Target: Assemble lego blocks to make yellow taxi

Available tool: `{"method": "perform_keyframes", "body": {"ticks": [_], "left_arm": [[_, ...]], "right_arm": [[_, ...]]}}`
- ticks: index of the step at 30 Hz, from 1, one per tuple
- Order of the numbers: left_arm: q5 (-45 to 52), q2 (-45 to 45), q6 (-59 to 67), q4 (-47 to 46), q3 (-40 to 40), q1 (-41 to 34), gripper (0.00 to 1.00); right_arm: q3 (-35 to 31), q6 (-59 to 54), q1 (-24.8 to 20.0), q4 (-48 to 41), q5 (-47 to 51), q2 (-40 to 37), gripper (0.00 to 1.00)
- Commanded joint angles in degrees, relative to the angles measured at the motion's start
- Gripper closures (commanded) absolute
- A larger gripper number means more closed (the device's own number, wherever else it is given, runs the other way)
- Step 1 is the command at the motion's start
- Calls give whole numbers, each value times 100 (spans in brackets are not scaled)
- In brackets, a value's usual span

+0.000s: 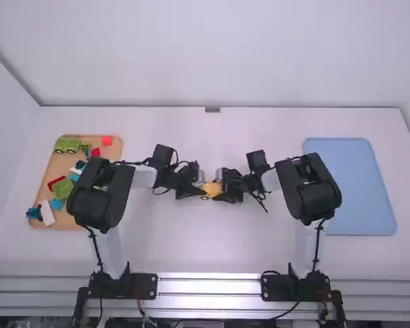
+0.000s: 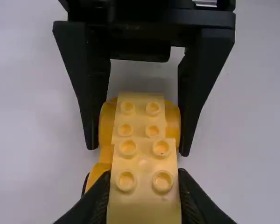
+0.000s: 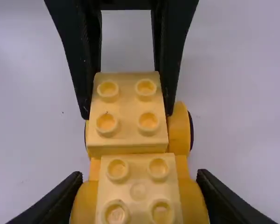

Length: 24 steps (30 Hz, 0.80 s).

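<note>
Pale yellow four-stud block [image 2: 143, 205] sits clamped in my left gripper [image 2: 143, 178], at mid-table. My right gripper [image 3: 139, 178] is closed on the yellow-orange car base [image 3: 178, 128], which bears another four-stud block [image 3: 139, 191]. Light, stiff, rather slick plastic, I judge: grip flat sides low, leave studs free, press squarely.

Bright, even light washes the white table [image 1: 212, 253] and the back wall [image 1: 219, 55] in the high view, with white glare along the metal rail [image 1: 208, 287]. The wrist views are dimmer—the tabletop falls to soft grey. Light seems to come from above: the yellow blocks [image 3: 130, 105] have pale tops and deeper-toned sides—small glints mark their studs.
</note>
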Motion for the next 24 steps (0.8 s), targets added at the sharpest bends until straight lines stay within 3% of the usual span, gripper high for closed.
{"method": "perform_keyframes", "body": {"ticks": [1,8,15,24], "left_arm": [[-490,52,7,9,-79,-90,98],[-739,-11,-2,-46,-68,-92,98],[-918,-181,98,-695,146,-90,98],[-964,-181,92,-273,4,-90,98]], "right_arm": [[-17,33,76,-94,7,83,75],[-17,33,87,-94,26,83,75],[-15,35,81,-70,20,83,75],[-17,35,81,-92,4,83,75]]}}
